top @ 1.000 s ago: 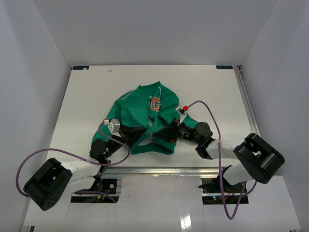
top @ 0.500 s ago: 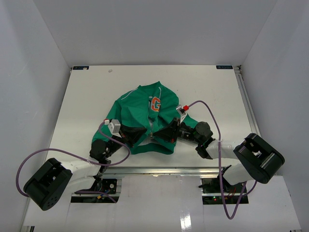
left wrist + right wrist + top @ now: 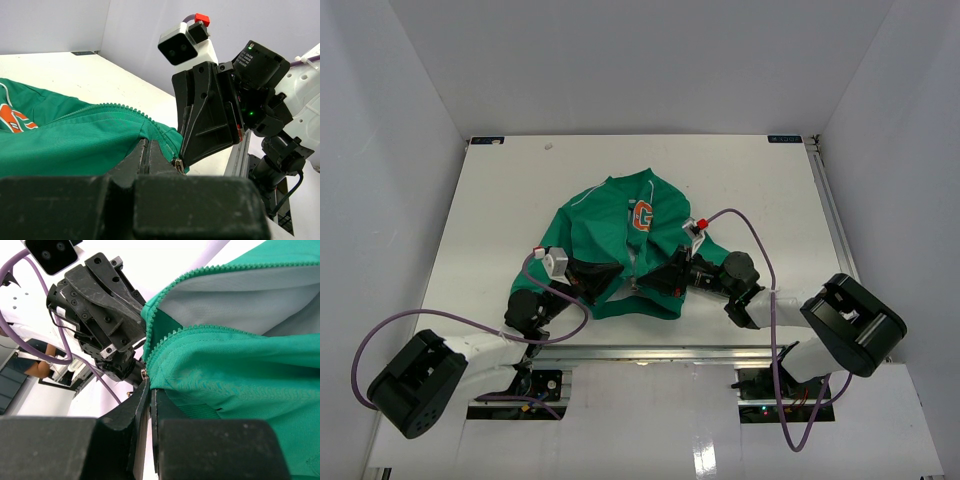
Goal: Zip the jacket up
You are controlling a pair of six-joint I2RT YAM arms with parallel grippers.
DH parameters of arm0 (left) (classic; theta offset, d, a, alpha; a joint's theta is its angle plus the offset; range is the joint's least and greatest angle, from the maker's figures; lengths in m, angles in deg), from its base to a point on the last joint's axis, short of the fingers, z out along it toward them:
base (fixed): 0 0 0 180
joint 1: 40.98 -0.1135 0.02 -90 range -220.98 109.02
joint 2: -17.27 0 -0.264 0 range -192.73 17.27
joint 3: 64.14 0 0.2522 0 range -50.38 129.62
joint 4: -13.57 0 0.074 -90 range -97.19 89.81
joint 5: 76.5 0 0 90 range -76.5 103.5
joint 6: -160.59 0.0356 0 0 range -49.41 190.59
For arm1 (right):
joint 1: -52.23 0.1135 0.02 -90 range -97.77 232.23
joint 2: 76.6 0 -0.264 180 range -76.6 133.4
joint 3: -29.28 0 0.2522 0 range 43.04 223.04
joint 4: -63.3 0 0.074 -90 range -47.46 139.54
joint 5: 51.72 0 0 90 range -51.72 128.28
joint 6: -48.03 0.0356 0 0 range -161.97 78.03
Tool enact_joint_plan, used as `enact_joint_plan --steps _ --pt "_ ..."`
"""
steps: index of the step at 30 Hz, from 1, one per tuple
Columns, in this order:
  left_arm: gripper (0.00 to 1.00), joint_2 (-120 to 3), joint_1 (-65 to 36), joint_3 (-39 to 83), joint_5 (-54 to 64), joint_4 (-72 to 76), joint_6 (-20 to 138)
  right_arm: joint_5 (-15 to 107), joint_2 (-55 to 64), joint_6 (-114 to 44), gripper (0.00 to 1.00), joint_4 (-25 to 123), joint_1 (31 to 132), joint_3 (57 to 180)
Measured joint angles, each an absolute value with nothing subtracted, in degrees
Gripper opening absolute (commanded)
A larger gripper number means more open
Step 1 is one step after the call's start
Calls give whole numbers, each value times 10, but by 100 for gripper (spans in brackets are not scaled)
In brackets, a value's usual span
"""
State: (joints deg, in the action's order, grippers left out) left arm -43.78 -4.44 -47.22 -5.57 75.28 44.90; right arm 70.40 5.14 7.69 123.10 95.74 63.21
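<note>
At the near edge of the counter (image 3: pixel 500 200) the two arms reach inward and meet at the bottom hem of the jacket (image 3: pixel 600 225), one from each side of the front opening. The left claw (image 3: pixel 148 150) has its jaws pressed together, apparently pinching the hem just beside the small metal slider (image 3: pixel 176 164). The right claw (image 3: pixel 147 395) is likewise closed tight, apparently nipping the slider's pull tab. The two stand almost touching. In my judgement this is deliberate: the jacket is pinned at its foot so the slider can be drawn upward. The zipper (image 3: pixel 165 337) is joined at the slider here. Its tooth rows part above the hem and show pale lining between them, so the task is at an early stage. Further off, the jacket lies spread on the middle of the counter with the orange emblem (image 3: pixel 641 215) face up and the collar (image 3: pixel 645 180) pointing to the far side. Count: one jacket, one zipper with two tooth rows, one slider, one emblem, two claws, one counter.
</note>
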Motion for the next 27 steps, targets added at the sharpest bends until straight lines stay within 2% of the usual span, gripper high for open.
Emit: enact_joint_plan --steps 27 --pt "0 -445 -44 -472 -62 753 458 706 44 89 8 1231 953 630"
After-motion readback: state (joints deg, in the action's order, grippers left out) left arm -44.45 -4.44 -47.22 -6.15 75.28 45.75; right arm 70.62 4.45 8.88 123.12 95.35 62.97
